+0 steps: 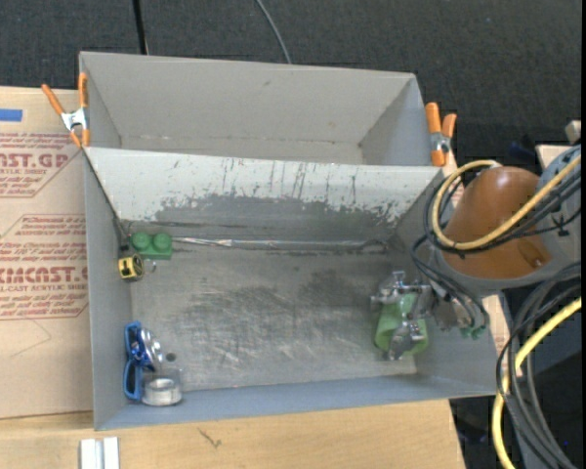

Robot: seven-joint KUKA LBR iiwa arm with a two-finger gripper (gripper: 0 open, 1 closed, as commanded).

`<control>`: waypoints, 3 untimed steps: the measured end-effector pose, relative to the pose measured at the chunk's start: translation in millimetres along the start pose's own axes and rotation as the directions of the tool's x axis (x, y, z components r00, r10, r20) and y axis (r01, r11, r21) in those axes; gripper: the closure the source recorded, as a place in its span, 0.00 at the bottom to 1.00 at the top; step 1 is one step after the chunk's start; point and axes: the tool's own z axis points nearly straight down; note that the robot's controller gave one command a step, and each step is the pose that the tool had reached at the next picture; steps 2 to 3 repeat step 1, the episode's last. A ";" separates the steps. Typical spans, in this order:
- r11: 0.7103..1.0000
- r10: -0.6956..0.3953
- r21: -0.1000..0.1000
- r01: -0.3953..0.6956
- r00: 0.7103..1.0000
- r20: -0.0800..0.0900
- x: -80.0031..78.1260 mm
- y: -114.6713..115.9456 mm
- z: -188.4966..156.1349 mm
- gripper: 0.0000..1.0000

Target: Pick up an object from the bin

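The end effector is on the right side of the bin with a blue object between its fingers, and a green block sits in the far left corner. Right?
No. The camera view shows a green object, not a blue one, between the fingers of the end effector. The rest stands: right side of the bin, green block in the far left corner.

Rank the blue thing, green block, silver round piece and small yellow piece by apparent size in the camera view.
1. the blue thing, front-left corner
2. the green block and the silver round piece: these look about alike, so they are left unranked
3. the yellow piece, smallest
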 end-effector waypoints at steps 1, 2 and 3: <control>0.995 -0.094 0.017 0.094 0.996 0.007 -18.2 20.7 -194.2 1.00; 0.995 -0.094 0.017 0.094 0.996 0.007 -18.2 20.7 -194.2 1.00; 0.995 -0.094 0.017 0.094 0.996 0.007 -18.2 20.7 -194.2 1.00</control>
